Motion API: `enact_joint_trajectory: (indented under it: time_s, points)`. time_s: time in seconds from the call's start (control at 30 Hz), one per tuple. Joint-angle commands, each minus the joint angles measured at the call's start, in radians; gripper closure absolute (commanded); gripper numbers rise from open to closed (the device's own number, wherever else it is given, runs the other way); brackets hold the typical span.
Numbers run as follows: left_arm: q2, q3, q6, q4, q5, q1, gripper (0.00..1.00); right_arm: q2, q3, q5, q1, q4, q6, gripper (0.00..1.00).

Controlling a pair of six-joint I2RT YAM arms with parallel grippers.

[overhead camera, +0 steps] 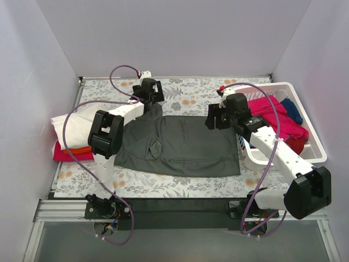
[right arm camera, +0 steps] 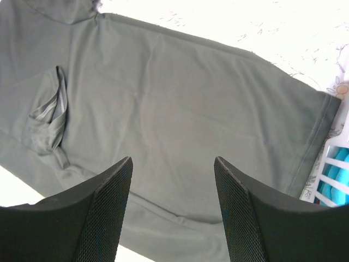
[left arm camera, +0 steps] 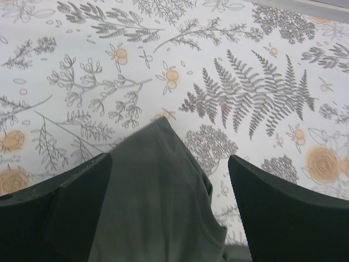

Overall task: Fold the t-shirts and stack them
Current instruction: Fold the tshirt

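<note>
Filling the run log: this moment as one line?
shirt: dark grey t-shirt spread flat | left gripper: open over its far tip | right gripper: open above it | folded stack: at left

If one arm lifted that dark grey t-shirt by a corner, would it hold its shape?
Probably not: the dark grey t-shirt lies flat with soft creases, so it would likely droop. It looks thin, so probably light. Pushed, it might bunch up on the floral tablecloth rather than slide.

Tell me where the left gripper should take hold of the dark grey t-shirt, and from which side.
Probably the pointed far-left corner of the dark grey t-shirt: it juts out, while the rest lies flat. Come from above; the open left gripper hangs astride it.
</note>
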Motion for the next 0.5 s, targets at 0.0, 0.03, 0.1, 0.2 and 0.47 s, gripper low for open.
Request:
enact_joint_trajectory:
  time_s: [0.0,0.03,0.1,0.2,0.47]
  points:
    - [0.050,0.114,0.092,0.005,-0.032,0.028,0.21,-0.058,-0.029,-0.055,-0.007,0.067,-0.020,0.44]
    - [0.070,0.140,0.102,-0.003,-0.034,0.031,0.21,-0.066,-0.035,-0.060,-0.007,0.068,-0.020,0.44]
    - [0.127,0.194,0.123,-0.026,-0.035,0.037,0.24,-0.091,-0.055,-0.065,-0.008,0.071,-0.022,0.44]
    - [0.168,0.238,0.149,-0.032,-0.032,0.037,0.28,-0.123,-0.079,-0.068,-0.011,0.076,-0.023,0.44]
    - [0.257,0.309,0.174,-0.066,-0.028,0.038,0.39,-0.172,-0.104,-0.071,-0.013,0.078,-0.023,0.44]
